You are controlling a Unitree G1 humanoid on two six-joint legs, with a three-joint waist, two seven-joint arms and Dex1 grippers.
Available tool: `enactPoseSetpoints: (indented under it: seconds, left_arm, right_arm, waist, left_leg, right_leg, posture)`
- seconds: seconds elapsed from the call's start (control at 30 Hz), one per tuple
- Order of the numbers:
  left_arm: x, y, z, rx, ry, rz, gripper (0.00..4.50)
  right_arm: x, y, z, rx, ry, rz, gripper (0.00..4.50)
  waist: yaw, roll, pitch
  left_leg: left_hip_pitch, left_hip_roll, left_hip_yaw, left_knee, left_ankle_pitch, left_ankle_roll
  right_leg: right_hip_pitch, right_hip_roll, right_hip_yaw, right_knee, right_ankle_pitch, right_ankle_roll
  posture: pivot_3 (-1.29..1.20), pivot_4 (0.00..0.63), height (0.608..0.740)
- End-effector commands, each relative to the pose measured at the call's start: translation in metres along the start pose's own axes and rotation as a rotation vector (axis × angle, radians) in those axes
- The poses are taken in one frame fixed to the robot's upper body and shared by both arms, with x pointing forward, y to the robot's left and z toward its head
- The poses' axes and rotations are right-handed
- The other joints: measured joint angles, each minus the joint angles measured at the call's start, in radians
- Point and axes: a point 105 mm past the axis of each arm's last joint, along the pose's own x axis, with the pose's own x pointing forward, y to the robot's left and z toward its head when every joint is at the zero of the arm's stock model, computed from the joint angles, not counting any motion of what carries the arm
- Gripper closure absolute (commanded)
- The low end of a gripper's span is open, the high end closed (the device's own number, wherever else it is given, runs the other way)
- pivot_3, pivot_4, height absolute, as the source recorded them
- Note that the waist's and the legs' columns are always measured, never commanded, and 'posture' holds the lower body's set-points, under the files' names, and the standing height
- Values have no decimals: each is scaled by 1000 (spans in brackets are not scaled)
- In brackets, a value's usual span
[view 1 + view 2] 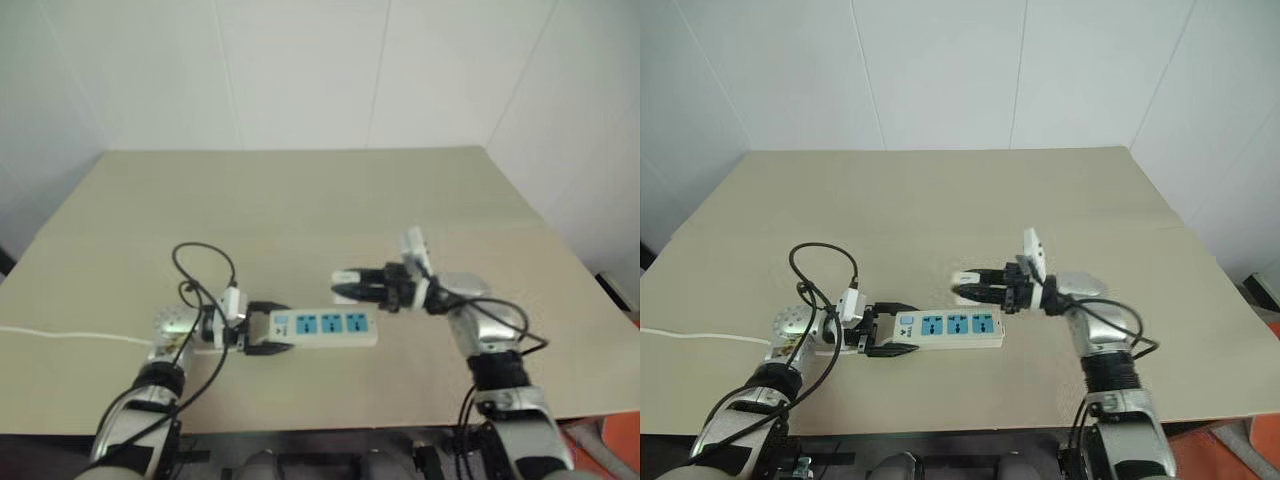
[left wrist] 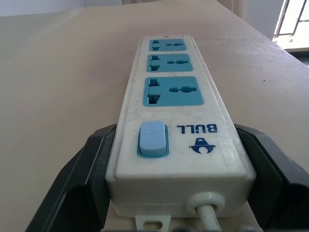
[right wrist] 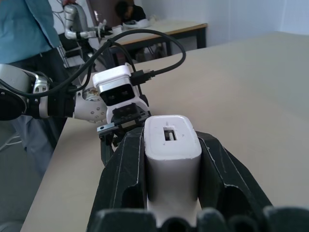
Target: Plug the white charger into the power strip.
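Right end effector (image 3: pixel 172 193) clamps white charger (image 3: pixel 172 154) — left end effector (image 2: pixel 181 193) grips power strip (image 2: pixel 174 135).

White charger (image 3: pixel 172 154) above power strip (image 1: pixel 330 326)

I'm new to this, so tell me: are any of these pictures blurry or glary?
Left wrist view: power strip crisp, window beyond glary. Right wrist view: white charger sharp, person behind soft. Head views: even light, table free of hard shadows.
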Motion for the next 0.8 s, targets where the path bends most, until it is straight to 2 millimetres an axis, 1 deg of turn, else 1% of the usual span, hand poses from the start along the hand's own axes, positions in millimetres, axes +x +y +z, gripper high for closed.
enactPoseSetpoints:
  seconds: [0.03, 0.13, 0.27, 0.5, 0.63, 0.8]
  left_arm:
    - [-3, -3, -1, 11, 30, -17, 1207]
    - [-5, -4, 0, 14, 31, -9, 1207]
    - [-7, -4, 2, 16, 35, -5, 1207]
    - [-9, -3, 3, 17, 42, -3, 1207]
    - [-9, -3, 3, 17, 45, -5, 1207]
    - [-9, -2, 4, 17, 42, -4, 1207]
  right_arm:
    - [14, 3, 5, -41, -92, 51, 3372]
    - [29, 3, -7, -28, -105, 66, 3372]
    - [37, 1, -17, -33, -91, 73, 3372]
    - [38, -5, -27, -25, -84, 44, 3372]
    - [39, -4, -31, -19, -80, 45, 3372]
    - [46, -1, -32, -13, -88, 55, 3372]
  waist:
    - [1, 0, 0]
    - [1, 0, 0]
    - [0, 0, 0]
    - [-2, 0, 0]
    - [-3, 0, 0]
    - [-7, 0, 0]
  left_leg:
    - [0, 0, 0, 0, 0, 0]
    - [0, 0, 0, -1, 0, 0]
    - [1, 0, 0, -1, 0, 0]
    - [1, 1, 0, -1, 0, 0]
    - [1, 1, 0, -1, 0, 0]
    - [2, 1, 0, -1, 0, 0]
  right_leg:
    - [0, 0, 0, 0, 0, 0]
    - [0, 0, 0, 0, 0, 0]
    - [0, 0, 0, 0, 0, 0]
    - [0, 1, 0, 1, 0, 0]
    - [0, 1, 0, 1, 0, 0]
    - [0, 1, 0, 1, 0, 0]
  posture:
    - [0, 150, 740]
    - [0, 150, 740]
    - [0, 150, 740]
    - [0, 150, 740]
    - [0, 150, 740]
    - [0, 150, 740]
